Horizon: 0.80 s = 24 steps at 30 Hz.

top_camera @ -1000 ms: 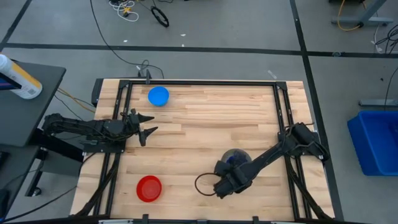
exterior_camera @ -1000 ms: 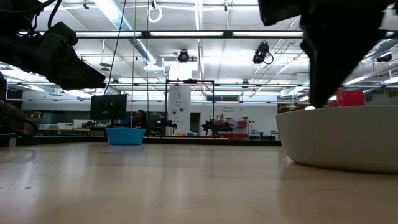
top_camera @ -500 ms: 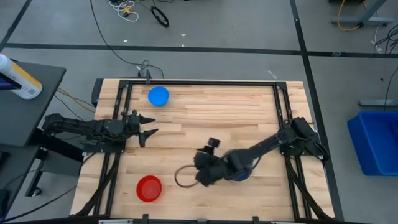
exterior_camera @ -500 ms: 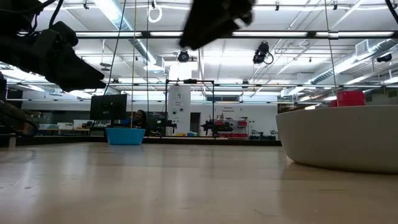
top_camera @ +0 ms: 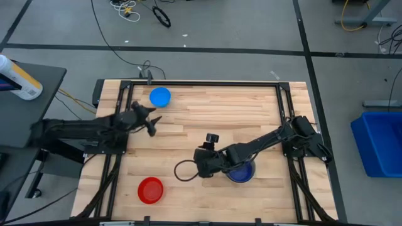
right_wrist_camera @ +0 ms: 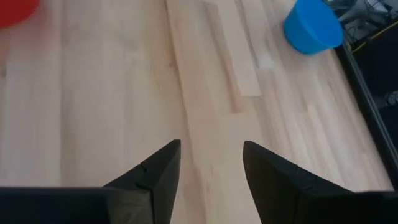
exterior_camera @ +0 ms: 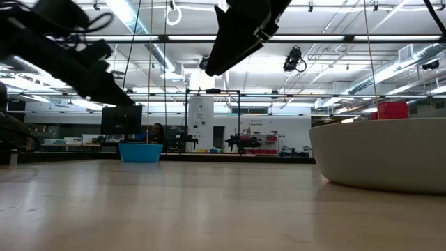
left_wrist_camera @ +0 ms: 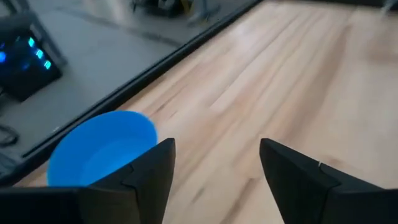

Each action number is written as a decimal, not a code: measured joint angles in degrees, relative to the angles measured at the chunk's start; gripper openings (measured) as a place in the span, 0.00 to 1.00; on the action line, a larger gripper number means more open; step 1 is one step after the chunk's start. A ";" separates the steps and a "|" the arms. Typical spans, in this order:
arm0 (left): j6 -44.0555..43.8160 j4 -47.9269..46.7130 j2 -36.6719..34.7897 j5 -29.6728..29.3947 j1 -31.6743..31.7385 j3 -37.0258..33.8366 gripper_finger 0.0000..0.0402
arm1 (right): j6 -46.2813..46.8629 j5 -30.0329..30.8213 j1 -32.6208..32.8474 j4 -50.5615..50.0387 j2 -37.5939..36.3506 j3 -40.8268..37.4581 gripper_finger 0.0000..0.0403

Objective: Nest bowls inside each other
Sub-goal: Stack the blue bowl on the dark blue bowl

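A light blue bowl stands on its base at the table's far left and also shows in the low view. A red bowl sits near the front left. At the right middle, a dark blue bowl sits inside the pale grey bowl, partly under my right arm. My left gripper hangs open above the wood just short of the light blue bowl. My right gripper is open over bare wood, left of the grey bowl.
Black frame rails run along the table's left and right sides. A dark cable loop hangs from my right arm over the table's middle. Bare wood lies between the red bowl and the light blue bowl.
My right gripper has left the spot above the grey bowl and gone toward the table's left, rising and turning. My left gripper has swung toward the far edge, toward the light blue bowl. The bowls have stayed where they were.
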 joint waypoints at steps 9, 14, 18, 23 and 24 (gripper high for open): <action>6.58 -3.84 27.61 18.67 22.73 17.45 0.60 | 2.45 -2.20 1.35 -4.50 0.02 0.00 0.48; 7.37 -8.20 37.53 30.57 30.77 25.26 0.60 | 5.62 -2.43 3.02 -9.41 0.04 0.01 0.48; 7.36 -11.86 42.97 32.43 32.31 28.14 0.60 | 7.69 -2.41 4.31 -12.17 0.04 0.02 0.48; 7.87 -13.58 47.94 30.43 32.24 30.11 0.60 | 8.27 -2.39 5.19 -12.89 0.04 0.02 0.47; 7.86 -13.56 48.70 30.43 32.28 30.49 0.60 | 8.29 -2.39 5.24 -12.87 0.04 0.02 0.48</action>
